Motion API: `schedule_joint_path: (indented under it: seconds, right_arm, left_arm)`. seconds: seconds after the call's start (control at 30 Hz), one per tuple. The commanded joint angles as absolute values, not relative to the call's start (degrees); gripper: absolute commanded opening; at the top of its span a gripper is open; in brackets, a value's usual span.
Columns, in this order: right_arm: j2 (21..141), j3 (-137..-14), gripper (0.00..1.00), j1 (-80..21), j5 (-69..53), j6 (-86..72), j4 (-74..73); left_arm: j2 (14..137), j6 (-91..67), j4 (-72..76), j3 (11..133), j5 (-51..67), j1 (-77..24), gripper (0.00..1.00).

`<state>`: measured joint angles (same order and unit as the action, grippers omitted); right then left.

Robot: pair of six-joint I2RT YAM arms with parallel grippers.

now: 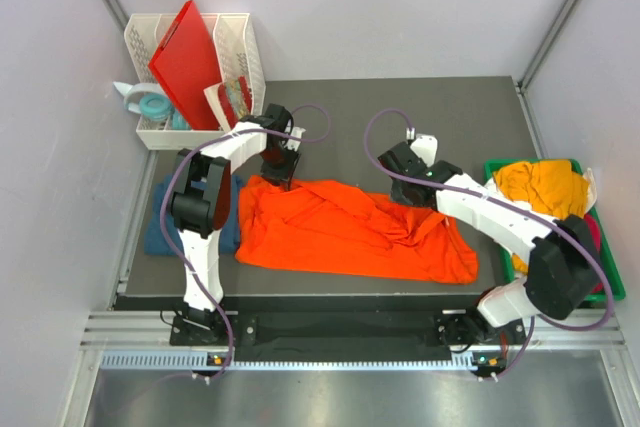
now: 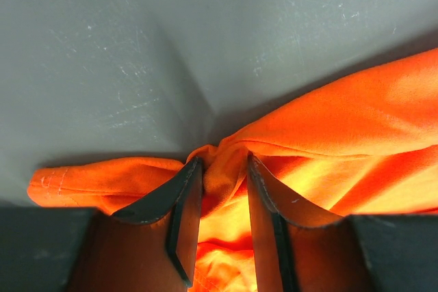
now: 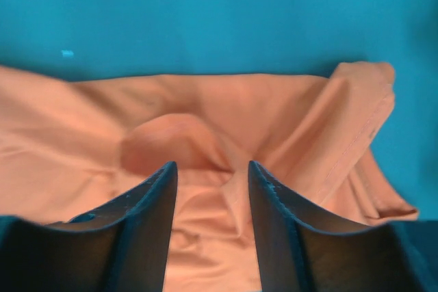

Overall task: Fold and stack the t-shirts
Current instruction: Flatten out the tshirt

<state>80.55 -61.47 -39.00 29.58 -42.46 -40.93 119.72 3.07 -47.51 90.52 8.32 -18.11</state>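
The t-shirts lie in three places on and beside the dark table. At the far left, a dark teal-blue t-shirt lies at the table's left edge, partly behind the left arm. Behind it, in the back left corner, stands a white basket with a red board leaning inside it.

The left gripper is down at the back left corner of the orange t-shirt. In the left wrist view its jaws are closed only part of the way, and a gathered bunch of the orange cloth lies loose between the two fingers.

The orange t-shirt is spread out and wrinkled across the near middle of the table. The right gripper is over its back edge, right of the middle. In the right wrist view its jaws stand apart above the cloth, and nothing is held between them.

At the far right, beside the table, a green bin holds a crumpled mustard-yellow t-shirt on top of other cloth.
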Motion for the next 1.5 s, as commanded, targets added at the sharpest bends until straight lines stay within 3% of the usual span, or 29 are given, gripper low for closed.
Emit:
schedule_joint_path:
  seconds: [0.0,0.43,0.5,0.57,0.7,0.8,0.97,1.07,1.2,1.47]
  right_arm:
    - [83.8,-60.8,0.43,-37.1,30.7,-39.8,-39.3]
    - [85.5,-57.8,0.42,-36.9,28.7,-41.2,-38.8]
    - [85.9,-56.9,0.36,-37.0,28.0,-41.7,-38.8]
    - [86.0,-56.3,0.22,-36.9,27.6,-42.1,-38.5]
    - [86.1,-55.5,0.13,-36.9,27.0,-42.8,-38.7]
    - [85.6,-55.6,0.0,-36.9,27.9,-43.2,-38.8]
    - [79.3,-55.9,0.0,-36.9,30.6,-43.3,-38.1]
    - [76.2,-56.9,0.0,-36.9,32.9,-43.0,-38.6]
    - [75.7,-57.9,0.0,-36.9,33.6,-42.6,-40.0]
    - [74.5,-56.3,0.0,-36.9,33.4,-43.5,-40.5]
  left_arm:
    - [117.2,2.9,-48.2,89.5,9.4,-18.4,0.37]
    - [118.2,2.9,-48.4,90.0,10.0,-18.4,0.37]
    - [118.3,3.0,-48.4,89.8,10.0,-18.4,0.37]
    - [118.4,3.0,-48.3,89.7,9.9,-18.3,0.37]
    - [118.6,3.2,-48.3,89.6,9.8,-18.4,0.37]
    - [118.5,3.0,-48.2,89.8,9.4,-18.4,0.37]
    - [115.2,1.7,-45.6,88.3,7.4,-17.3,0.35]
    - [110.2,0.2,-43.5,86.7,8.1,-14.8,0.39]
    - [106.0,0.1,-44.2,85.9,5.4,-12.0,0.54]
    - [103.7,-1.8,-44.8,82.1,3.2,-7.2,0.57]
